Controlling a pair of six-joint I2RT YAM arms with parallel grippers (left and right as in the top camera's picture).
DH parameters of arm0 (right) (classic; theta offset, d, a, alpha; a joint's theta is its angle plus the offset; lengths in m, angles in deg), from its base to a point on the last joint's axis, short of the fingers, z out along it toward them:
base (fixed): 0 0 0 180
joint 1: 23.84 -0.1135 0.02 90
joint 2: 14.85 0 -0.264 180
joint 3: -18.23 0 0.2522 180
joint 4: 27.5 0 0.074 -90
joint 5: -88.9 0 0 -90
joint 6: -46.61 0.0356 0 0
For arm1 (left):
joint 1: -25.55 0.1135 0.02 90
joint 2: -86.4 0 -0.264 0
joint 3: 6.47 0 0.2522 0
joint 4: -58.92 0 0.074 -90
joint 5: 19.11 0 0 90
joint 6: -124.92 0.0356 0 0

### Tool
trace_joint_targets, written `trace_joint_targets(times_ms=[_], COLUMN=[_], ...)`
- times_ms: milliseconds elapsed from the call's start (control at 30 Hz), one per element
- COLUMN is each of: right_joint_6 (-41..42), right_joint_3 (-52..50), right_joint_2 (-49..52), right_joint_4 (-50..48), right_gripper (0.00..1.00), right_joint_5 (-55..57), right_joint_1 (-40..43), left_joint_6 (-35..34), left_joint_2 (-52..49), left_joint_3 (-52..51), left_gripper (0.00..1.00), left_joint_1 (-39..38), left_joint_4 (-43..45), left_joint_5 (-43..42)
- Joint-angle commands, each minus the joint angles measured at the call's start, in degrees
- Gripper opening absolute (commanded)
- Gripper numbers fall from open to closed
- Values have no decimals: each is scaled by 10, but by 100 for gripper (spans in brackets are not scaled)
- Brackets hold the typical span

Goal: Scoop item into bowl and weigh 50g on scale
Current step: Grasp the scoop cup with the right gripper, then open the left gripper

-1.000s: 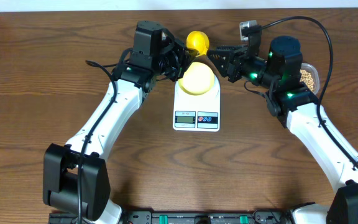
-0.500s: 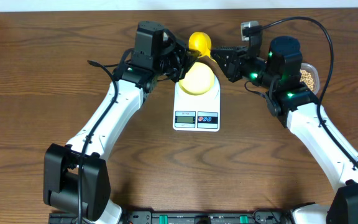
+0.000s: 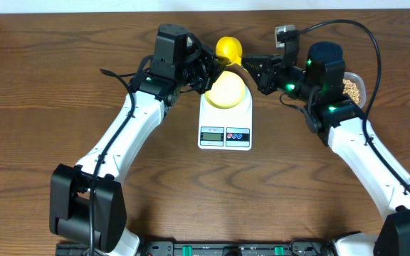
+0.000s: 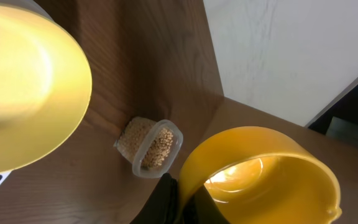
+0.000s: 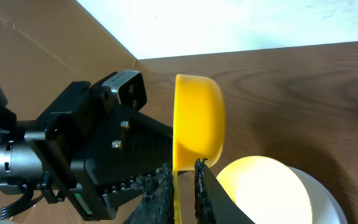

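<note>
Your right gripper [image 5: 183, 180] is closing on the thin handle of the yellow scoop [image 5: 197, 118]. Your left gripper holds the scoop in the air, a little past the bowl [image 3: 226, 90], toward the far edge of the worktop [image 3: 48, 107]. The open side of the scoop faces your left arm. The pale yellow bowl sits on the white scale [image 3: 225, 119], on the end away from the little screen. The scale is on the worktop near the middle of the far edge. Your left gripper [image 3: 208, 72] is at the scoop, well above the bowl. Its jaws are together, and they do not touch the bowl. The beans [image 4: 149, 142] are in a clear tub [image 4: 171, 138] toward the far right corner. From above, your right arm hides most of the tub.
</note>
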Motion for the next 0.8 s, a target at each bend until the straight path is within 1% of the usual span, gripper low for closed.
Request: trace_joint_targets(times_ms=[0, 100, 233, 533, 600, 767], right_joint_6=[-5, -7, -7, -7, -7, -7], right_joint_3=[11, 11, 11, 11, 11, 11], right_joint_2=[3, 3, 3, 3, 3, 3], right_joint_4=[0, 0, 2, 2, 3, 2], right_gripper=[11, 13, 12, 6, 1, 1], right_joint_5=[-5, -5, -3, -3, -3, -1], right_joint_1=[-14, -18, -18, -18, -18, -17], left_joint_6=[-5, -5, -5, -5, -5, -5], left_joint_2=[9, 9, 9, 9, 9, 9], left_joint_3=[4, 4, 4, 4, 4, 4], left_gripper=[7, 7, 7, 8, 7, 8], left_joint_1=[-3, -3, -3, -3, -3, -3], left_joint_4=[3, 3, 2, 3, 3, 3], left_joint_5=[-8, -8, -8, -8, -8, -7])
